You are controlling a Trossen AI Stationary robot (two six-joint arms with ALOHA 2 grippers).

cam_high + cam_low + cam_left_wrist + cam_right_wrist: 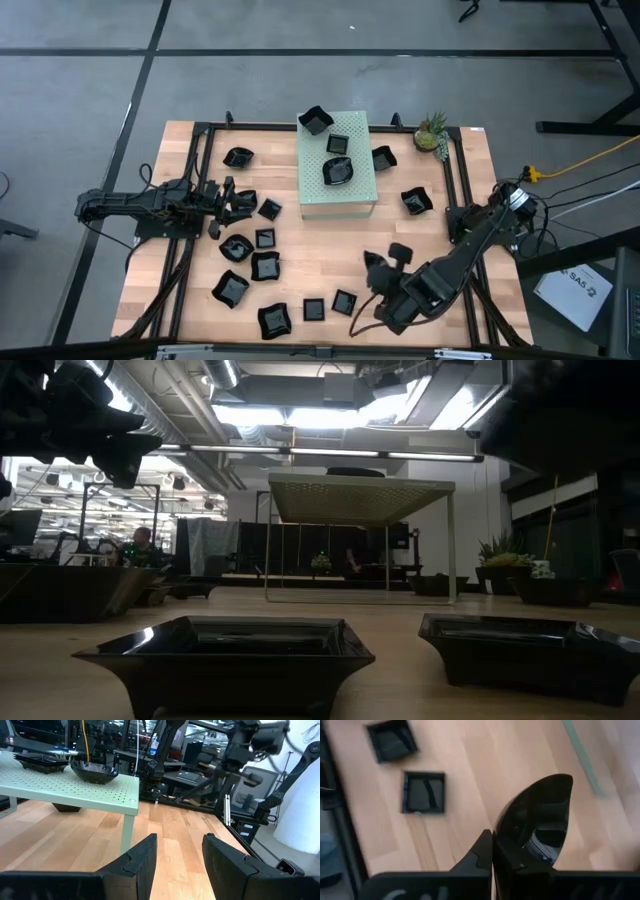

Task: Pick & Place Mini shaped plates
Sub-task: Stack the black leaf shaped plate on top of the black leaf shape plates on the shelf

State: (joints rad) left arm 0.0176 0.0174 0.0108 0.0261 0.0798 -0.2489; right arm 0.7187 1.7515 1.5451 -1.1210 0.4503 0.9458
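Observation:
Several mini shaped plates, small and glossy black, lie scattered on the wooden table (pixel 300 250), among them one plate (pixel 265 265) at the near left and another plate (pixel 416 201) at the right. Three more sit on top of the pale green perforated box (pixel 350 195). My right gripper (pixel 385 272) hangs over the table's near right part, shut on one black plate (pixel 535 820). My left gripper (pixel 235 200) waits at the left, level and open, with nothing between its fingers (pixel 145 860). My right gripper pinches the black plate by its rim (pixel 501 845) between its two fingers. The fingers slant down from the table's near right. The plate stands tilted on edge beyond the fingertips, its hollow side showing, lifted clear of the table.
A small pineapple-like plant (pixel 432 130) stands at the far right corner. Black frame rails (pixel 455 180) run along the table's sides. Two square plates (pixel 423 792) lie on the wood below the held one. In the low view two plates (pixel 225 650) sit close to the near edge.

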